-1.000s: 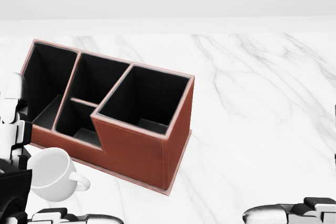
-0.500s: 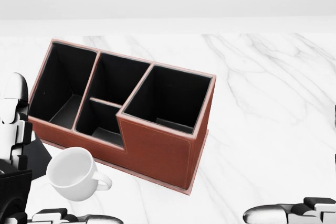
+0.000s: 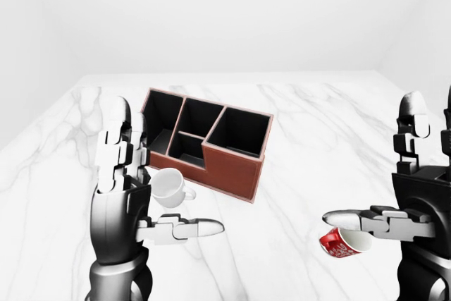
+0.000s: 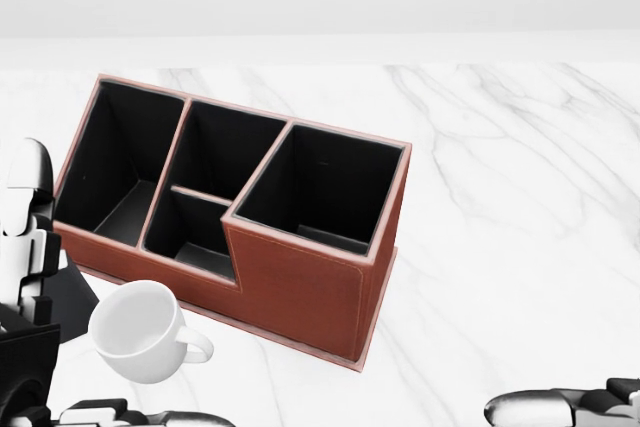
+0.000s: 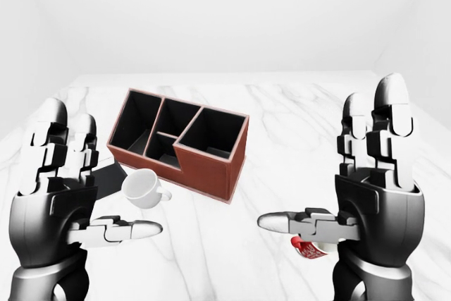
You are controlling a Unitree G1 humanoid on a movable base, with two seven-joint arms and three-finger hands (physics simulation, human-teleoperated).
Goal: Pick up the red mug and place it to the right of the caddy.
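The robot's left hand (image 3: 123, 195) is raised over the left part of the marble desk (image 3: 310, 125), its fingers (image 3: 116, 142) spread upright and its thumb pointing inward, holding nothing; it looks parked rather than reaching. Just beside it, the white mug (image 3: 169, 187) stands upright with its handle turned toward the right edge, close against the caddy's low side. The caddy (image 3: 211, 142), a brown box with black compartments, sits skewed near the desk's middle, leaving bare marble on its right where the red mug is meant to go. The red mug (image 3: 343, 242) stands upright toward the desk's near right corner, well apart from the caddy. The right hand (image 5: 370, 188) hovers above it with fingers apart, thumb extended, seemingly lined up for a grasp but not closed on it. That thumb covers part of the mug, so its handle and any contact cannot be made out. In the head view the red mug falls outside the picture entirely.
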